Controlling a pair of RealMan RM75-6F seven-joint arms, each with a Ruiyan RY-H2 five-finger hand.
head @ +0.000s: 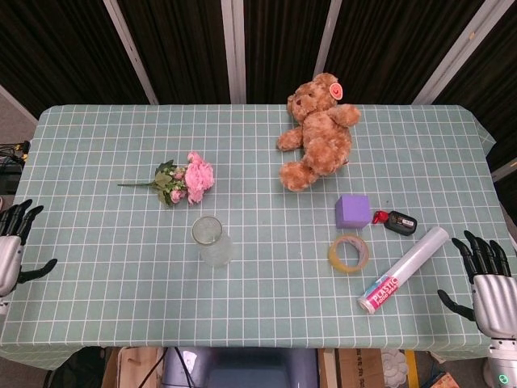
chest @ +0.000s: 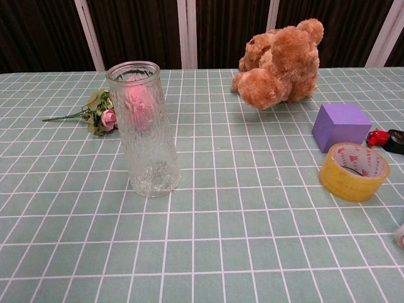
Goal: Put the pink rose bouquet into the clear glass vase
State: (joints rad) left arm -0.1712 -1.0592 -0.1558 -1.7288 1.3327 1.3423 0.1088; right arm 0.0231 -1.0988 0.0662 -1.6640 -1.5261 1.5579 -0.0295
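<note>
The pink rose bouquet (head: 184, 179) lies flat on the green checked tablecloth, stem pointing left; the chest view shows it (chest: 104, 115) partly behind the vase. The clear glass vase (head: 212, 240) stands upright and empty just in front of the bouquet, near and tall in the chest view (chest: 144, 129). My left hand (head: 13, 246) hovers at the table's left edge, fingers spread, holding nothing. Over the front right corner my right hand (head: 488, 276) is likewise spread and empty. Both hands are far from the bouquet and vase.
A brown teddy bear (head: 318, 132) lies at the back centre. To the right are a purple cube (head: 352, 210), a yellow tape roll (head: 348, 253), a small red and black object (head: 396, 221) and a plastic-wrap tube (head: 404, 269) near my right hand.
</note>
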